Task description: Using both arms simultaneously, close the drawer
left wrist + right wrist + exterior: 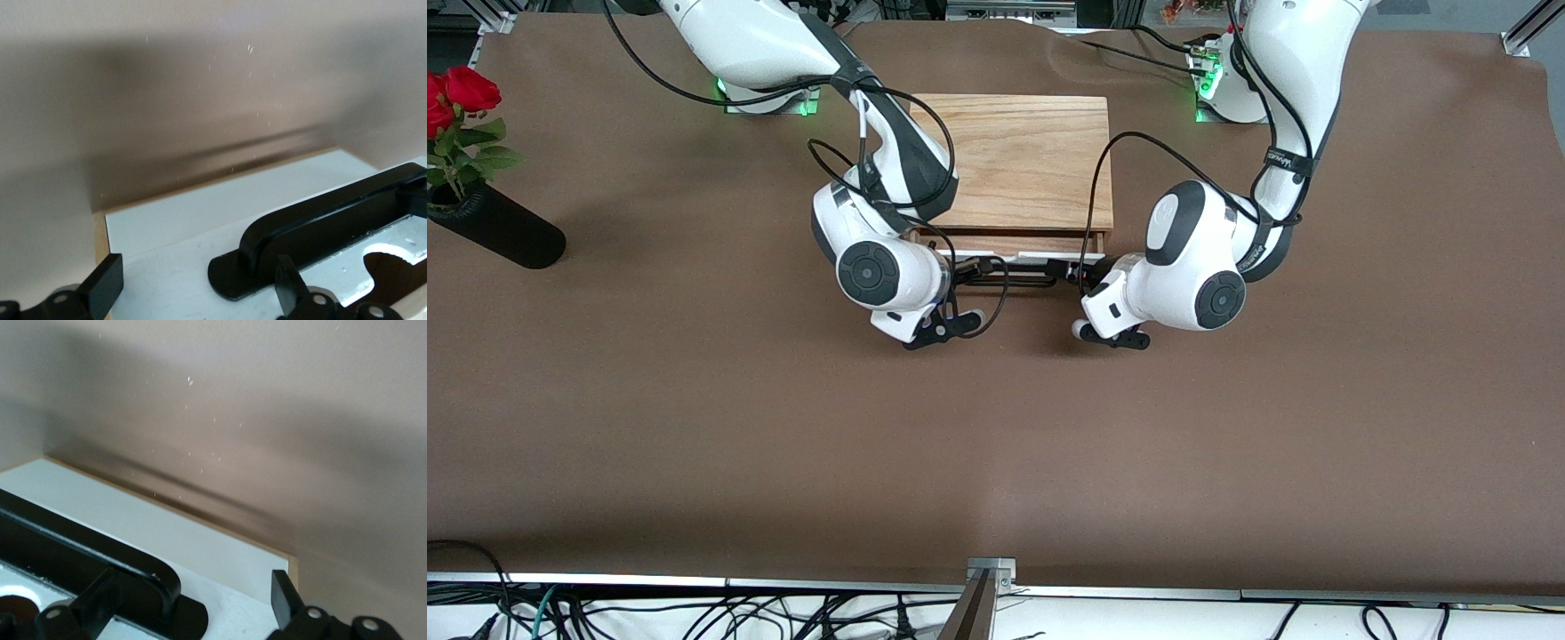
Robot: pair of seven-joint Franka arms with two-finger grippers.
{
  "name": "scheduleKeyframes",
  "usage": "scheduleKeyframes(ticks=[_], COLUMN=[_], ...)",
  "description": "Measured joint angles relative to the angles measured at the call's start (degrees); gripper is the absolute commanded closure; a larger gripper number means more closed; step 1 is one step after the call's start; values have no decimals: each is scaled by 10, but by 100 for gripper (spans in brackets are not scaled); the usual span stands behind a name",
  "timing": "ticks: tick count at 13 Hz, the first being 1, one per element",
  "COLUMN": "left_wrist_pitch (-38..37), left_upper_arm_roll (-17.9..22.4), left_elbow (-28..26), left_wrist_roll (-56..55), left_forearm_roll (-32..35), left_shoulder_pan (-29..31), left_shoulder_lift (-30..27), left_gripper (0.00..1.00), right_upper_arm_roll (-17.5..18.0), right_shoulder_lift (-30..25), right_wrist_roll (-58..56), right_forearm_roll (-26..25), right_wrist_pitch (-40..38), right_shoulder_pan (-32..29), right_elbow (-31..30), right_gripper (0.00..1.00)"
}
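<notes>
The oak-coloured box (1020,160) sits on the brown tabletop (996,427) between the 2 arm bases, and the drawer (1009,250) is pulled out only a little from its front, a thin strip of light-wood tray showing between the box edge and the white front panel (220,207). The black bar handle (1014,281) runs along that panel on the side nearer the front camera. The right end effector (967,267) is at the handle's end toward the right arm's end of the tabletop; in the right wrist view its fingers (100,603) are spread apart, released, with the handle's curved end and foot plate between them. The left end effector (1074,272) is at the handle's other end, also released: the left wrist view shows its fingers (103,283) wide apart against the white panel, one beside the handle's foot. A black vase (496,226) with red roses (458,93) lies near the right arm's end.
</notes>
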Motion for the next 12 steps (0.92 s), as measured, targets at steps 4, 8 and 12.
scheduleKeyframes(ticks=[4, 8, 12], left_wrist_pitch=[-26, -44, -43], left_upper_arm_roll=[0, -2, 0], left_elbow=[-23, -37, -33], left_wrist_roll=[1, 1, 1], left_forearm_roll=[2, 25, 25], left_shoulder_pan=[0, 0, 6], left_shoulder_lift=[-13, -26, -31], left_gripper=[0, 0, 0], right_upper_arm_roll=[7, 12, 10], right_shoulder_lift=[0, 0, 3], right_wrist_roll=[0, 0, 0], right_forearm_roll=[0, 3, 28], right_wrist_pitch=[-44, -64, -67], right_shoulder_pan=[0, 0, -5], right_elbow=[0, -1, -1], right_gripper=[0, 0, 0])
